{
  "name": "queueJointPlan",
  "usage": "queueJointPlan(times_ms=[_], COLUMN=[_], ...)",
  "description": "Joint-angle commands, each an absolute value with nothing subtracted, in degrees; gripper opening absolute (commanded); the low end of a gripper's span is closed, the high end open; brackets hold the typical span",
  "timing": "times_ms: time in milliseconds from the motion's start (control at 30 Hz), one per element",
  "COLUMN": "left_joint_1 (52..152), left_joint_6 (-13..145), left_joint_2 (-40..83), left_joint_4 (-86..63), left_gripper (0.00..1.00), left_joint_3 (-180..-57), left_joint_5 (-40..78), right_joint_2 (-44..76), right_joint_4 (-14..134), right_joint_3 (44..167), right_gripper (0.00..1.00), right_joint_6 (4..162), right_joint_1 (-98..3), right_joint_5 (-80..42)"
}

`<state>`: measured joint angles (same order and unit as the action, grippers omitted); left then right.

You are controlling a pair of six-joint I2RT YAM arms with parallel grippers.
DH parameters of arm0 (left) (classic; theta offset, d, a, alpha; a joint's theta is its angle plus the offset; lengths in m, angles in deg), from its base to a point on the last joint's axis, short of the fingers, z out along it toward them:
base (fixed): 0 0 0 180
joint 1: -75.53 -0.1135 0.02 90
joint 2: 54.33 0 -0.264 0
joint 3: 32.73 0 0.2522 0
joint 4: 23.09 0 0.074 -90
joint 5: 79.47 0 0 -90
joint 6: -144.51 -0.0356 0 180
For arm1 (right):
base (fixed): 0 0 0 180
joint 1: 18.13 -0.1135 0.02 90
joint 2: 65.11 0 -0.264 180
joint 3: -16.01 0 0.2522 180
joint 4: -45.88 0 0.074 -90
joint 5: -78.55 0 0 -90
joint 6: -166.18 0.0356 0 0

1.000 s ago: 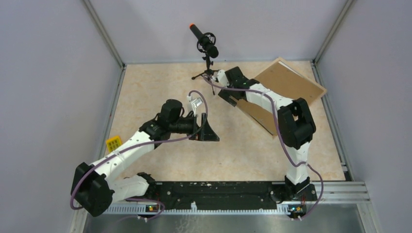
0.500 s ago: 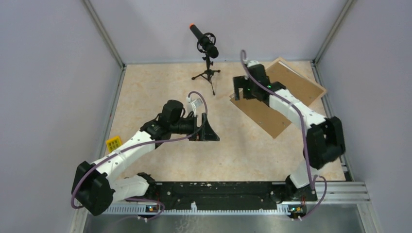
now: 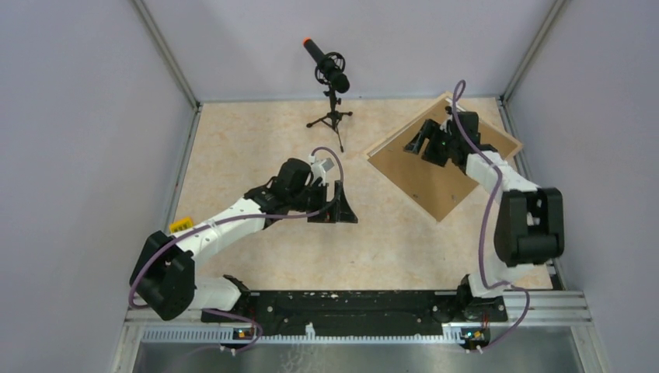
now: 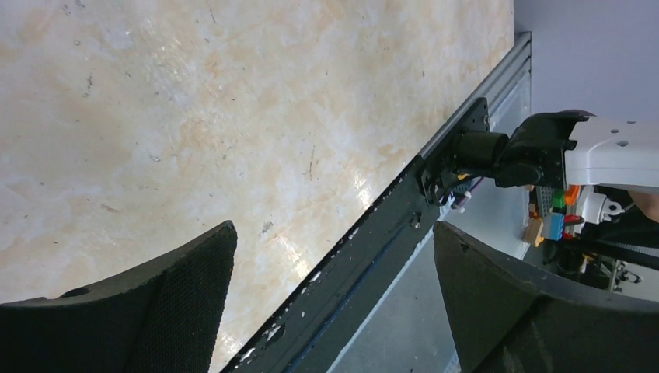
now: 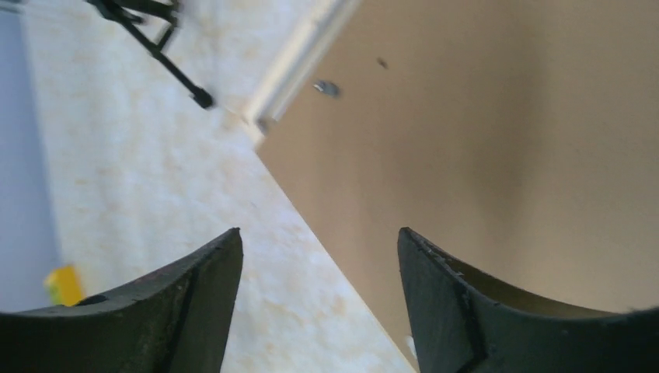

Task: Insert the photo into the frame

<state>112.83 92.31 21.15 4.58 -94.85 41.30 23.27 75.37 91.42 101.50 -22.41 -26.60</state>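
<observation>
Empty and part-open, the right tool (image 5: 319,233) hovers over the flat brown backing board (image 5: 505,155) on the pale-wood frame (image 5: 295,62), and probably needs an edge grip to lift it; the left tool (image 4: 334,229) is wide and empty.

The work surface is a tabletop (image 3: 256,148) with a beige, marbled finish. In the left wrist view it shows small dark scuffs and patches of glare. Three plain lavender-grey walls enclose it: the left wall (image 3: 78,155), the back wall (image 3: 404,39) across the top of the overhead view, and the right wall (image 3: 606,155). Aluminium corner posts (image 3: 167,54) run diagonally at upper left and upper right, where the walls meet. A black microphone (image 3: 326,66) with an orange tip stands on a small tripod at top centre. A black base rail (image 3: 350,303) spans the lower edge of the tabletop. Below it, a brushed metal sheet (image 3: 350,359) fills the bottom edge. Lighting is even, with soft shadows.
</observation>
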Motion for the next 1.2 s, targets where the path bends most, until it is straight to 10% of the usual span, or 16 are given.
queueJointPlan(times_ms=[0,467,1167], left_joint_1=[113.4,113.5,113.5], left_joint_6=[93.2,91.6,89.9], left_joint_2=[18.9,15.3,25.8], left_joint_4=[1.1,5.4,-1.5], left_gripper=[0.98,0.98,0.99], left_joint_3=[-96.7,-94.7,-97.7], left_joint_5=[37.8,38.6,40.5], right_joint_2=[36.6,75.1,22.8], right_joint_4=[51.6,81.3,85.9], right_joint_3=[98.4,147.6,95.5], right_gripper=[0.64,0.64,0.69], right_joint_6=[116.7,115.6,103.2], right_joint_1=[-23.9,-35.4,-44.1], right_joint_5=[-42.7,-19.8,-25.5])
